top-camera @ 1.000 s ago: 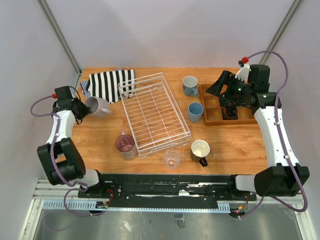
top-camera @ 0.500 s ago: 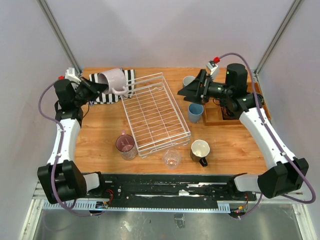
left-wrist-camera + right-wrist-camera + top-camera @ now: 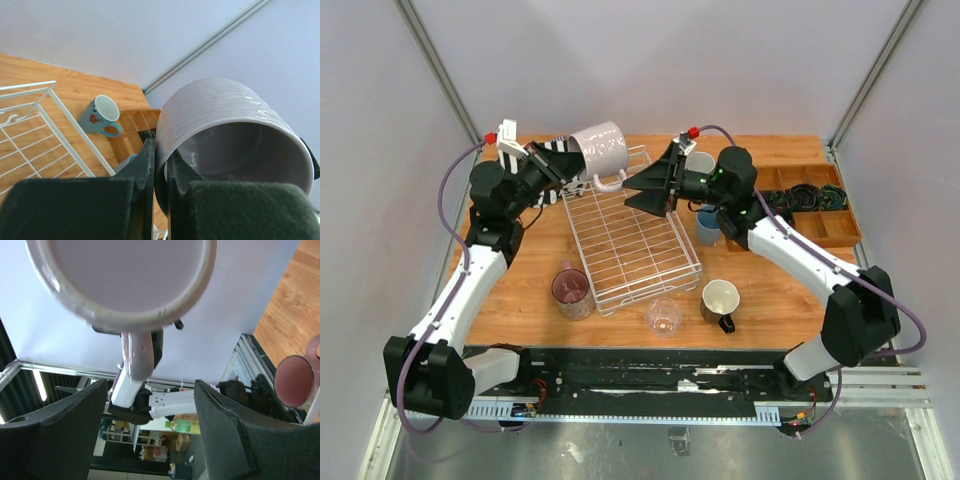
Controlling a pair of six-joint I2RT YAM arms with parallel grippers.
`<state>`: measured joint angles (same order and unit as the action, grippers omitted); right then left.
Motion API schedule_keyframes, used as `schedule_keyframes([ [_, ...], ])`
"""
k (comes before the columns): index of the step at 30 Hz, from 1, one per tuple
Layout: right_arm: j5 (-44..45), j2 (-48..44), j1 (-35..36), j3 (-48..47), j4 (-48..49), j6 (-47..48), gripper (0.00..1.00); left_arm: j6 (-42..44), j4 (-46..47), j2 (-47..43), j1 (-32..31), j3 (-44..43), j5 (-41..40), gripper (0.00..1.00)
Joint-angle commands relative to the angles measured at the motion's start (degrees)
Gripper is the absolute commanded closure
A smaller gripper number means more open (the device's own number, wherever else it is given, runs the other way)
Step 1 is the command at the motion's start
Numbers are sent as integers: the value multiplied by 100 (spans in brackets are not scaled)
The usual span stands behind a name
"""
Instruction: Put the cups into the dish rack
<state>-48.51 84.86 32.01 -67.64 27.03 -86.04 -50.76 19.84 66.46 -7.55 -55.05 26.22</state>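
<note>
My left gripper (image 3: 563,166) is shut on the rim of the grey-lilac cup (image 3: 599,147) and holds it tilted in the air over the far left corner of the white wire dish rack (image 3: 638,258). In the left wrist view my gripper (image 3: 161,167) clamps the cup wall (image 3: 220,110). My right gripper (image 3: 633,192) is open and empty over the rack, pointing at the cup; its view shows the cup's base (image 3: 120,275) and handle (image 3: 136,352) above the open gripper (image 3: 150,435). The pink mug (image 3: 572,290), clear glass (image 3: 663,317), dark mug (image 3: 720,300), light blue tumbler (image 3: 710,225) and blue-grey mug (image 3: 701,163) stand on the table.
A striped cloth (image 3: 552,150) lies at the far left, partly behind my left arm. A brown wooden compartment tray (image 3: 812,205) sits at the far right. The blue-grey mug (image 3: 102,115) and a rack corner (image 3: 47,100) show in the left wrist view.
My left arm has lifted the grey-lilac cup up and right, from beside the cloth to above the rack's far corner. My right arm has swung left from the wooden tray to over the rack.
</note>
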Motion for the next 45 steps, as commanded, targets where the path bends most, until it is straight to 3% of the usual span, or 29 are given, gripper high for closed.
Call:
schedule_keyframes([
  [1, 498, 177, 239, -68, 1513, -666, 29, -227, 1086, -319, -270, 94, -677, 99],
  [13, 852, 998, 625, -628, 2265, -1183, 36, 12, 1262, -355, -383, 255, -812, 100],
  [21, 1016, 1417, 767, -882, 2621, -1501, 53, 172, 1267, -283, -387, 297, -782, 99],
  [25, 1171, 1469, 772, -788, 2778, -1577, 69, 185, 1302, -315, -387, 385, -798, 100],
  [28, 1251, 1472, 763, -732, 2826, -1566, 96, 217, 1304, -313, -387, 450, -809, 99],
  [33, 1097, 1402, 669, -808, 2386, -1162, 99, 450, 999, -348, -387, 400, -944, 99],
  [34, 1052, 1371, 634, -855, 2175, -1005, 99, 554, 813, -345, -387, 347, -1015, 95],
  [35, 995, 1341, 592, -933, 1939, -759, 99, 638, 639, -355, -387, 290, -1076, 84],
  [37, 894, 1299, 490, -1077, 1417, -387, 99, 815, 300, -373, -382, 193, -1227, 47],
  [41, 648, 1334, 249, -1443, 538, 352, 99, 987, -270, -469, -352, 147, -1624, 2],
  [45, 504, 1504, 35, -2011, -753, 1435, 99, 1081, -892, -474, -69, 85, -1621, 0],
])
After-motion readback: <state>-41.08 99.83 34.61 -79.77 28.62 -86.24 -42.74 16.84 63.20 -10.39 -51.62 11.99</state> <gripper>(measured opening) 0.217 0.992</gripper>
